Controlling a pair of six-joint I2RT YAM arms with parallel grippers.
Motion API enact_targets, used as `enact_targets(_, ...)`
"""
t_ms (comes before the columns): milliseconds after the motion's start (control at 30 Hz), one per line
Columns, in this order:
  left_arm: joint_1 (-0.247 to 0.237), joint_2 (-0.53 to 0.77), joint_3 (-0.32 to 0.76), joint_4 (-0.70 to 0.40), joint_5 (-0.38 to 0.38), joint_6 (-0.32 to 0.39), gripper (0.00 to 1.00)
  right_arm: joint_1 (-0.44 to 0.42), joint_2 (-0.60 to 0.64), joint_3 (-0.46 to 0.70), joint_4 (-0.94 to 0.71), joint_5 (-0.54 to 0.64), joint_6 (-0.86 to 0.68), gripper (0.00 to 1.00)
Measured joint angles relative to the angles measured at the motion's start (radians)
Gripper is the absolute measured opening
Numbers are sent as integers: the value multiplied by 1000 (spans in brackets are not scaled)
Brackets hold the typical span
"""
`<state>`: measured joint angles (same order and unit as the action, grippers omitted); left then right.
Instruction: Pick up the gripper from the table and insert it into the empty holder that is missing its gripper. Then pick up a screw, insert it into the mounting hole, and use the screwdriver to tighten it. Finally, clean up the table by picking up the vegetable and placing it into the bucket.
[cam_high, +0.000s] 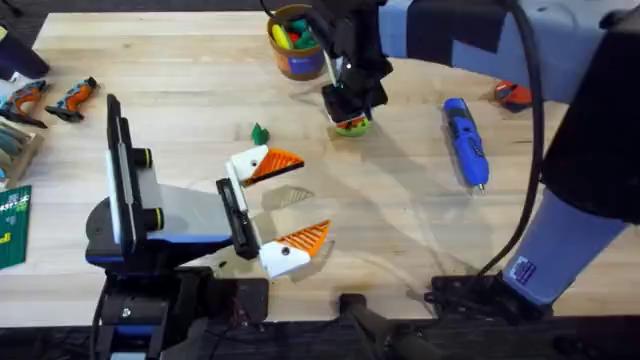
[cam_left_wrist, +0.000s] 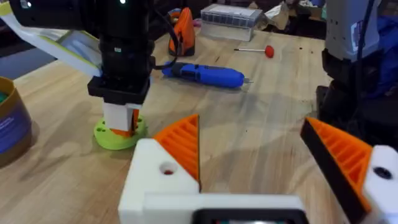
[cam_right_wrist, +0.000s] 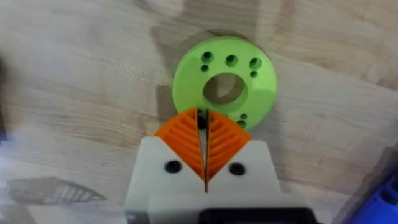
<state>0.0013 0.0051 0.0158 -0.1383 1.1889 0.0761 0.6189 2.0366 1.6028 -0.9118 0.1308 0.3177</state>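
My right gripper (cam_high: 350, 112) reaches across to the far middle and hangs tip-down over a lime-green ring (cam_right_wrist: 224, 78). It is shut (cam_right_wrist: 202, 118), with a thin dark piece pinched at the tips that looks like a screw. My left gripper (cam_high: 305, 197) stands open in the middle of the table. Both of its white holders (cam_left_wrist: 158, 177) carry orange pads, one with a black face (cam_left_wrist: 339, 158). The blue screwdriver (cam_high: 466, 140) lies at the right. The dark green vegetable (cam_high: 259, 132) lies beside the left gripper's far finger. The bucket (cam_high: 293, 45) stands at the back.
The bucket holds some coloured bits. Orange-and-black tools (cam_high: 72, 97) lie at the far left beside a green card (cam_high: 12, 225). A thin rod with a red handle (cam_left_wrist: 252, 50) and a clear box (cam_left_wrist: 231, 15) lie beyond the screwdriver.
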Motion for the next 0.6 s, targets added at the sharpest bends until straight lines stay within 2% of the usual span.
enact_targets(433,0,0,0,0,0,0,985,0,0,1,-6,-1,5,6)
enact_targets(600,0,0,0,0,0,0,985,1,0,37,-57,-1,5,6)
